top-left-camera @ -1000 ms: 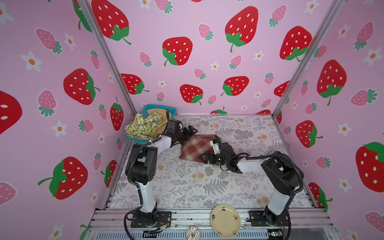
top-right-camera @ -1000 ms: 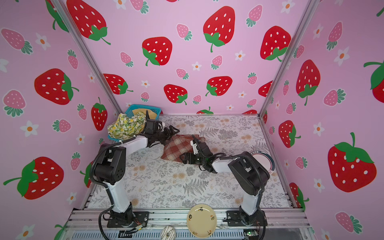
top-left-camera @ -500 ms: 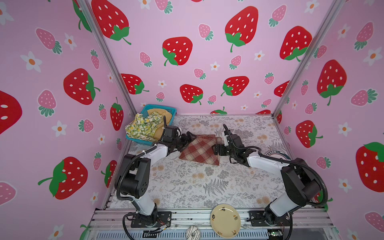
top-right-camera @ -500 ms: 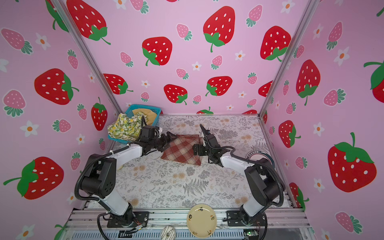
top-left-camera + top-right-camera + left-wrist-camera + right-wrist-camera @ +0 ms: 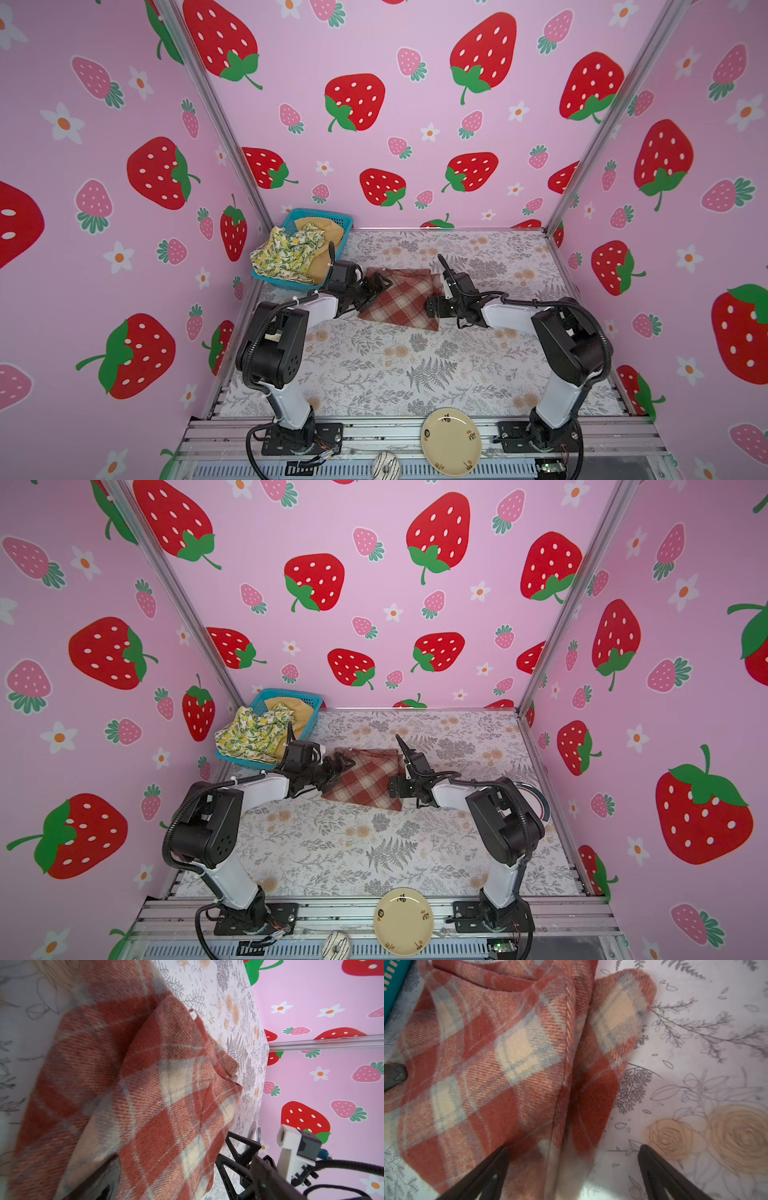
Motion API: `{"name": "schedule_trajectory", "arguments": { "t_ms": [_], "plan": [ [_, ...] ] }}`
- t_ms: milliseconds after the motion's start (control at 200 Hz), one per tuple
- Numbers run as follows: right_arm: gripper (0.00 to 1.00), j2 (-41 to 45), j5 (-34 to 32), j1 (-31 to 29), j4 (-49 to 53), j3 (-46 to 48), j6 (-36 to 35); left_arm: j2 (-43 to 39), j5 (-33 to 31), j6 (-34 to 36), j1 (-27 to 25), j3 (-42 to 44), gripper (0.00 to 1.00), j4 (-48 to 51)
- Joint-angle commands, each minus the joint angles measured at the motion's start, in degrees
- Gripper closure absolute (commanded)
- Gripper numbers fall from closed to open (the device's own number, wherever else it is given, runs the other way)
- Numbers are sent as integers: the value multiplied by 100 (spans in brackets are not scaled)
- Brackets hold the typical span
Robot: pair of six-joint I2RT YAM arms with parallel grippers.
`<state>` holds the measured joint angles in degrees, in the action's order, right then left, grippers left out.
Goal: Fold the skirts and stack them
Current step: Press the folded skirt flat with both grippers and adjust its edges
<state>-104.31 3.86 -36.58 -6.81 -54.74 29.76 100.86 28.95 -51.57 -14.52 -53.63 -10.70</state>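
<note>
The folded red-and-cream plaid cloth skirt (image 5: 401, 301) lies flat on the flower-printed table cover (image 5: 395, 374) between both grippers. The left gripper (image 5: 376, 291) sits at the skirt's left edge, jaws spread and holding nothing. The right gripper (image 5: 573, 1147), also spread and empty, straddles the right edge. The white lemon-print skirt (image 5: 286, 253) and the plain mustard-yellow skirt (image 5: 332, 235) lie in the blue plastic mesh basket (image 5: 316, 212).

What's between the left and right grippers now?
The plaid skirt, lying folded, sits between the left gripper and right gripper, both open. It shows in both top views.
</note>
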Motion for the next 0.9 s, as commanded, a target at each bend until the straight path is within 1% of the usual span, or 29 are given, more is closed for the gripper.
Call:
{"name": "schedule_trajectory", "arguments": {
  "t_ms": [0,275,355,410,480,510,520,535,545,560,665,790,896],
  "plan": [
    [1,-258,316,28,-161,-182,140,96,-100,50,-16,176,2,-74],
    [5,-601,527,40,-262,-343,349,355,-157,-96,-24,639,2,-606],
    [9,-642,527,37,-264,-331,373,440,-142,-125,-18,687,2,-700],
    [17,-679,544,37,-276,-318,386,484,-134,-146,-24,678,2,-731],
    [33,-716,590,37,-286,-318,397,519,-122,-161,-26,656,2,-749],
    [45,-730,609,41,-297,-318,411,521,-111,-169,-32,641,3,-750],
    [52,-731,614,44,-291,-318,420,522,-103,-169,-31,640,3,-749],
    [60,-741,609,50,-289,-318,439,522,-100,-170,-25,630,2,-749],
    [64,-749,603,51,-287,-318,449,518,-100,-169,-31,624,2,-743],
    [67,-754,599,58,-286,-318,462,514,-96,-173,-36,617,2,-739],
    [71,-764,633,119,-299,-335,479,439,-87,-145,-33,539,3,-649],
    [85,-708,652,250,-198,-410,363,252,-82,-80,-37,390,2,-427],
    [90,-569,537,425,60,-516,83,16,-80,9,-50,172,2,-133]
  ]
}}
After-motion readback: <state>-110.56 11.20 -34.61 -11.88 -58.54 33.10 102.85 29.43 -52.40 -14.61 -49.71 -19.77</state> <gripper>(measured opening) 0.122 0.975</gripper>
